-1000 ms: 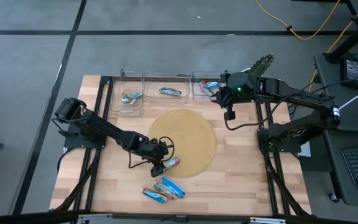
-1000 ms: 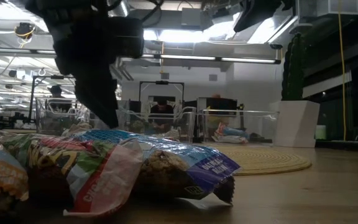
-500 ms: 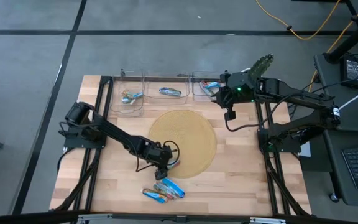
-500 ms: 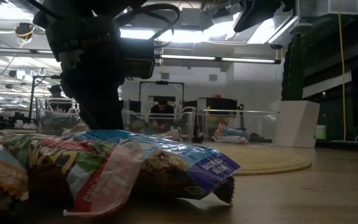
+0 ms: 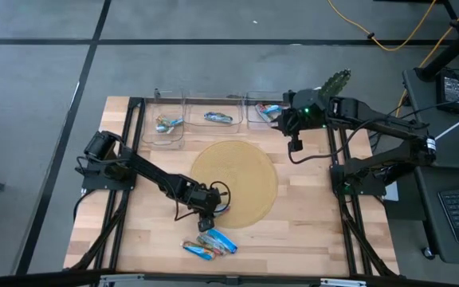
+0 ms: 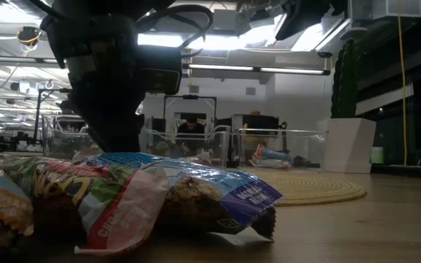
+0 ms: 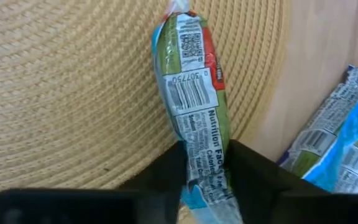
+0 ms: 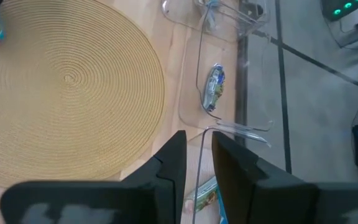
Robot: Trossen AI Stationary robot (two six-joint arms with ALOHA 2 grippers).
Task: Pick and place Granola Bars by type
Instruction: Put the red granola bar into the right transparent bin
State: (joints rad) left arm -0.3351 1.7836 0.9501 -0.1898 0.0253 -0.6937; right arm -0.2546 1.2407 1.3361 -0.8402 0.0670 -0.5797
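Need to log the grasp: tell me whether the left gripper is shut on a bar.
Shut on it. In the left wrist view the left gripper has both fingers pressed against the green-wrapped granola bar at the mat's edge.

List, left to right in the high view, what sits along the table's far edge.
Left bin → middle bin → right bin → right tool, hovering at that bin → plant.

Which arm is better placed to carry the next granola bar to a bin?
Left: the left gripper is shut on a granola bar at the round mat's edge; the right gripper hangs empty over the bins.
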